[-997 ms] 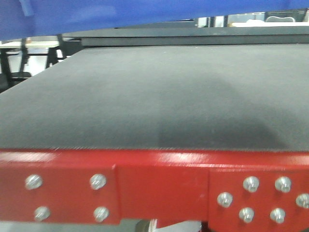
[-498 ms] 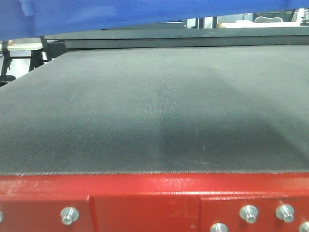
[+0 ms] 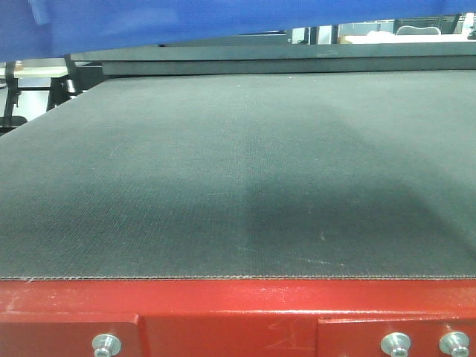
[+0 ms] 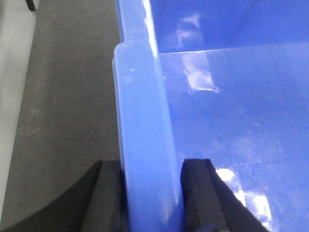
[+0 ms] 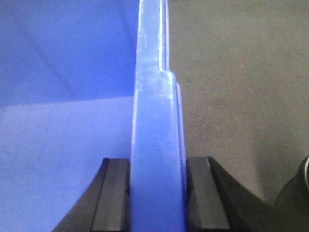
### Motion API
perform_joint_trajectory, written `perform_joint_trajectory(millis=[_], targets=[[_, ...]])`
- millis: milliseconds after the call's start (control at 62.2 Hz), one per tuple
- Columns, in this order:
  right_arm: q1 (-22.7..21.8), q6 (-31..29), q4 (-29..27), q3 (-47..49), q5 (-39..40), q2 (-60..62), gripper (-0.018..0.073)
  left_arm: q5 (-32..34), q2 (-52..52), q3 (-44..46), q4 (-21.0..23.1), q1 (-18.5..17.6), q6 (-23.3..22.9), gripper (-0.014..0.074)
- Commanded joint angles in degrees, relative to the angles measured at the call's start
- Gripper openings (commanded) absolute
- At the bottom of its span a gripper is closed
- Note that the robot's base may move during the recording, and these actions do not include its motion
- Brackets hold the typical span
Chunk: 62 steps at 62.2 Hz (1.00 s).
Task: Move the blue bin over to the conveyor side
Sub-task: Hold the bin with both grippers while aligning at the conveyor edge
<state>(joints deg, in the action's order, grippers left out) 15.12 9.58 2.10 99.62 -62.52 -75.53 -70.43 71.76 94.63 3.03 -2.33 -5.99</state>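
Note:
The blue bin (image 3: pixel 149 22) fills the top edge of the front view, held above the conveyor (image 3: pixel 238 171), a dark-grey woven belt with a red bolted frame (image 3: pixel 238 312). My left gripper (image 4: pixel 150 193) is shut on the bin's left rim (image 4: pixel 142 121), one black finger outside over the belt (image 4: pixel 67 96), one inside the bin. My right gripper (image 5: pixel 158 193) is shut on the bin's right rim (image 5: pixel 154 121), with the belt (image 5: pixel 231 87) to its right. The bin's inner walls (image 4: pixel 231 96) and inside (image 5: pixel 63 121) look glossy.
Beyond the belt's far end are a dark frame (image 3: pixel 223 59), black stands at the left (image 3: pixel 30 97) and pale room fittings at the back right (image 3: pixel 387 33). A pale floor strip (image 4: pixel 12 96) runs left of the belt in the left wrist view.
The front view has moved forward and up: the red frame has slid lower in the picture and the belt fills more of it. The bin stays at the top edge.

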Motion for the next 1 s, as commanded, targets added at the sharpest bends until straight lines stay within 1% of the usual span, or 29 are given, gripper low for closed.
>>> perform_joint_trajectory(millis=[0, 772, 981], targets=[[0.0, -0.3, 2.3, 0.9, 6.5, 1.5, -0.0081, 4.2, -1.1, 0.7, 0.3, -0.2, 0.9, -0.0017], [0.0, -0.3, 2.3, 0.9, 6.5, 1.5, -0.0081, 4.2, -1.1, 0.7, 0.3, -0.2, 0.9, -0.0017], [0.0, -0.3, 2.3, 0.9, 6.5, 1.5, -0.0081, 6.6, -1.1, 0.7, 0.2, -0.2, 0.9, -0.0017]])
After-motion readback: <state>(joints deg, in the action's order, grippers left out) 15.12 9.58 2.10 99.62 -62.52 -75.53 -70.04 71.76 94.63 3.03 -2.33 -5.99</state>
